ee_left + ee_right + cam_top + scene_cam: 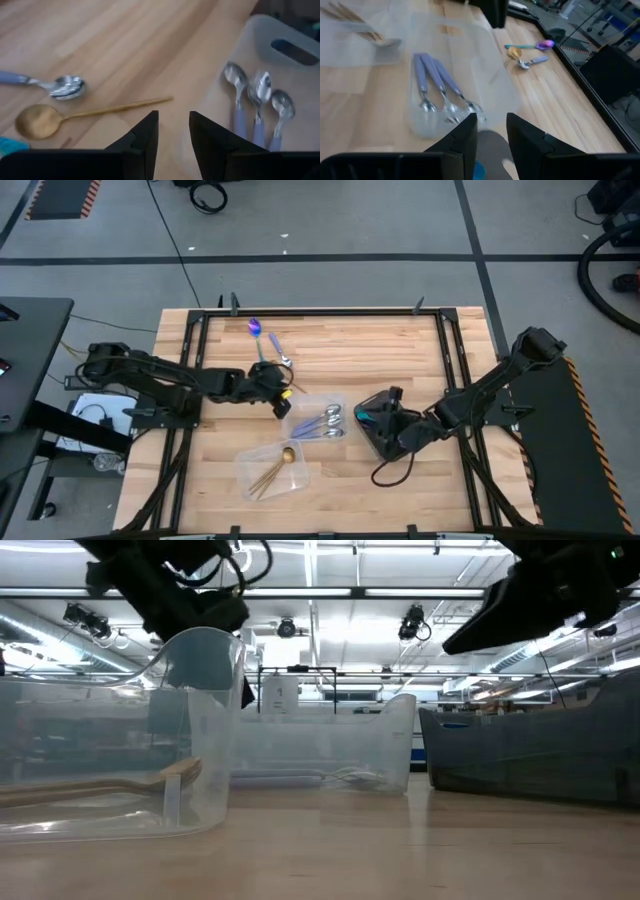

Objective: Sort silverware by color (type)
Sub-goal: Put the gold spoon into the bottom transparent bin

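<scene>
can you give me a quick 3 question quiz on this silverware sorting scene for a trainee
1. How many lilac-handled spoons lie in the clear container seen in the left wrist view?
2. True or false: the gold spoon beside the left end effector already lies in a container.
3. Multiple choice: the right end effector hovers over A) the dark tray, B) the bare table, C) the gold utensils' container.

Key
1. Three, side by side.
2. False; it lies on the bare wood next to a silver-bowled spoon.
3. A.
</scene>
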`<state>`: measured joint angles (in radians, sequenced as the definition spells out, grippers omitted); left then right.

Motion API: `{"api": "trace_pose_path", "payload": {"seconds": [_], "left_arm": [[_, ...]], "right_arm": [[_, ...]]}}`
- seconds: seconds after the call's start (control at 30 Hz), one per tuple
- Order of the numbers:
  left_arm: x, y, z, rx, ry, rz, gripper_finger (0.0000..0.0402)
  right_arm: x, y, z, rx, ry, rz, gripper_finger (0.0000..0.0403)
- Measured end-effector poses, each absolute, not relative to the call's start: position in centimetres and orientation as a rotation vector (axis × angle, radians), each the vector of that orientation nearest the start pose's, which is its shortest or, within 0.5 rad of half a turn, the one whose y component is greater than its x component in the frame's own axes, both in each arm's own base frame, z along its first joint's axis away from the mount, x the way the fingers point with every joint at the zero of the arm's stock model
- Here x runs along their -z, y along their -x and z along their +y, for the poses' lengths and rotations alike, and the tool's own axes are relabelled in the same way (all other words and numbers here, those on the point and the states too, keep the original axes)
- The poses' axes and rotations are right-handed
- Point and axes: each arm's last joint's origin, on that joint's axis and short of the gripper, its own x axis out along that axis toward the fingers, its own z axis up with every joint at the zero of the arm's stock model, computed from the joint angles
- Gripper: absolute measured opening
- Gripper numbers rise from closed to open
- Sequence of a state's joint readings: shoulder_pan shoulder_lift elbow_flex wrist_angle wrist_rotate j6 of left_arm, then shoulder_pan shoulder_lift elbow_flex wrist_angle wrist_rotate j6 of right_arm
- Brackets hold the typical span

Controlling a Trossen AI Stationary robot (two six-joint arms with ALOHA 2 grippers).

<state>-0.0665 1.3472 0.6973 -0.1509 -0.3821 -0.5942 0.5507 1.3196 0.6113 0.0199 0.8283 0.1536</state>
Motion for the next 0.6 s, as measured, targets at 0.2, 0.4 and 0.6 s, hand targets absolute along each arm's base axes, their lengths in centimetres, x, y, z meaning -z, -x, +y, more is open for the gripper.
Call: {"api": "trace_pose_path", "payload": {"seconds": [0.2, 0.4, 0.6], "left_arm": [[-19.3, -27.1, -0.9, -0.52, 0.343, 0.796, 0.0116], [-19.0, -26.8, -0.9, -0.539, 0.34, 0.84, 0.0116], [-18.8, -26.9, -0.2, -0.636, 0.389, 0.809, 0.0116]], "right_arm": [[-18.2, -21.2, 10.7, 0.299, 0.285, 0.425, 0.0114], [-17.8, -20.9, 11.0, 0.271, 0.298, 0.405, 0.0114], [-17.7, -21.0, 11.3, 0.252, 0.306, 0.4, 0.0114]]}}
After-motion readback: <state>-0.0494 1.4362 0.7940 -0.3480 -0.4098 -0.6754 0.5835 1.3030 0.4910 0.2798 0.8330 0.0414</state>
